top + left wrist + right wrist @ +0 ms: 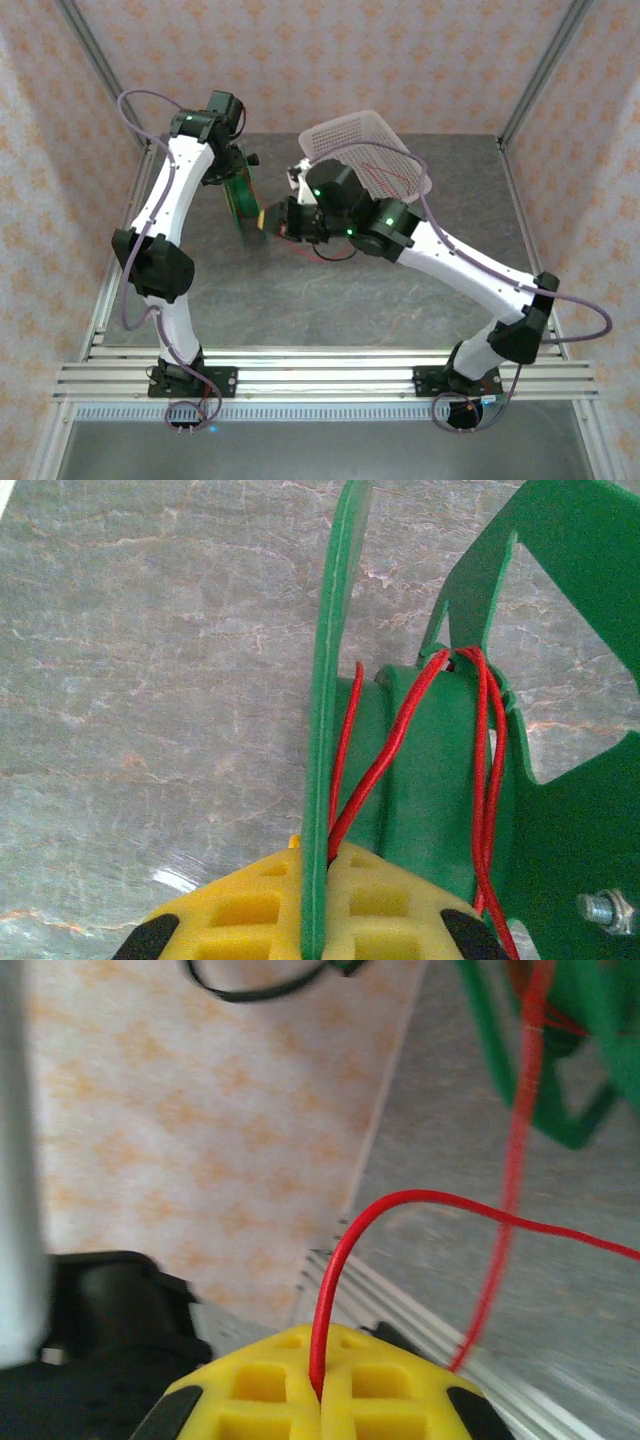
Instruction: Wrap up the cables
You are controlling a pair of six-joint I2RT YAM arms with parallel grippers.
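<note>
- Firstly, my left pincer (315,905) is clamped on the flange of a green spool (430,780); red wire (389,750) wraps the hub just beyond its fingertips.
- My right pincer (320,1395) is pinched shut on that wire, which arcs up from between its fingertips.

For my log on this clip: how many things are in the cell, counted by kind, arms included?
robot arms: 2 (left arm, right arm)
green reel: 1
red cable: 1, as far as the strands can be followed
pink mesh basket: 1
Total: 5
</note>
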